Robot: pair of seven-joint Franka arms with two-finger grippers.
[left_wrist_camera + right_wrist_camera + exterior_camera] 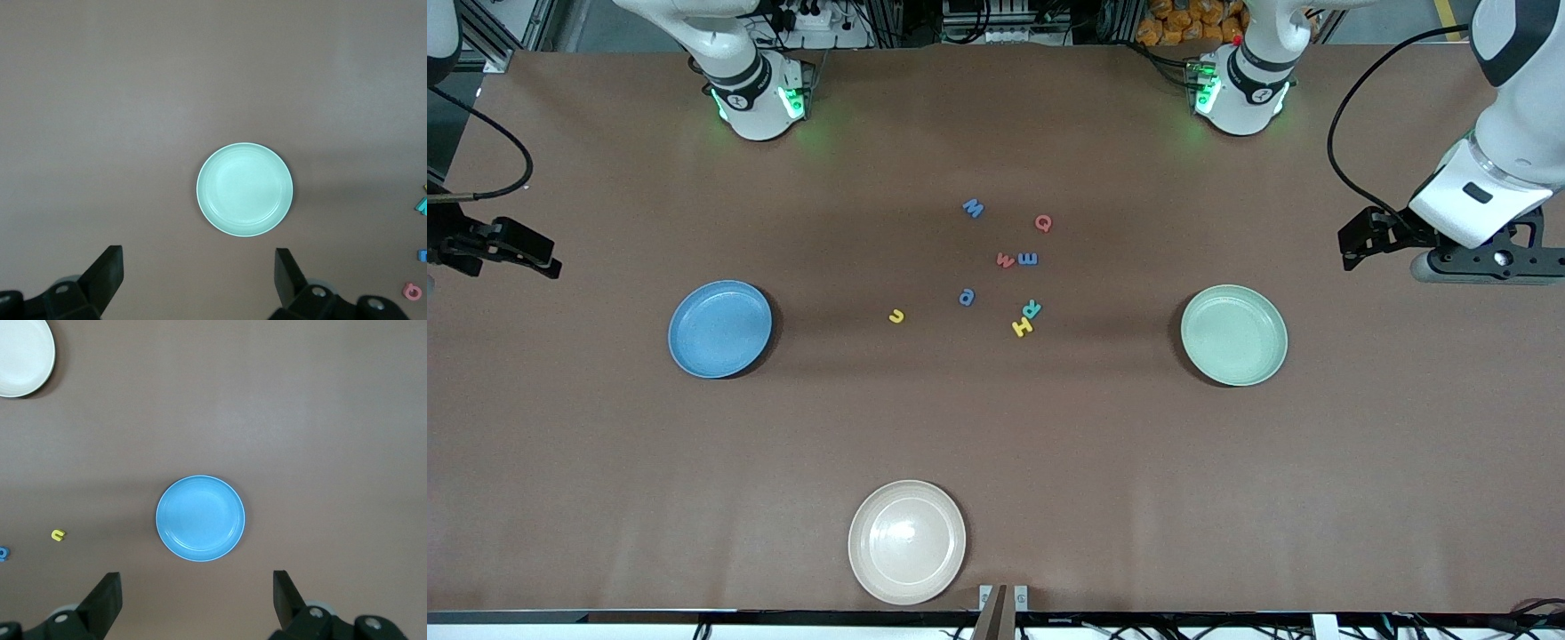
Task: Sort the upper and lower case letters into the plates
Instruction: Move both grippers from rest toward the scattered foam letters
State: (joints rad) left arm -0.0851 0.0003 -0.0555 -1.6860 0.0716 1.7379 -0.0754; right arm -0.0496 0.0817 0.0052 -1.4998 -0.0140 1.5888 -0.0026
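Jaws wide and empty on both: left gripper (197,277) above mint plate (1234,335), right gripper (197,600) above blue plate (720,329). Both plates bare; letters (1005,267) all loose mid-tabletop between them. No sorting begun. Next, likely: reach to cluster, pinch one tiny letter. R (1032,309) and H (1022,326) touching, awkward pick. Right gripper cut off at front view's edge.

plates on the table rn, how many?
3: blue plate toward the right arm's end, mint green plate toward the left arm's end, cream-white plate nearest the front camera. None look hidden.
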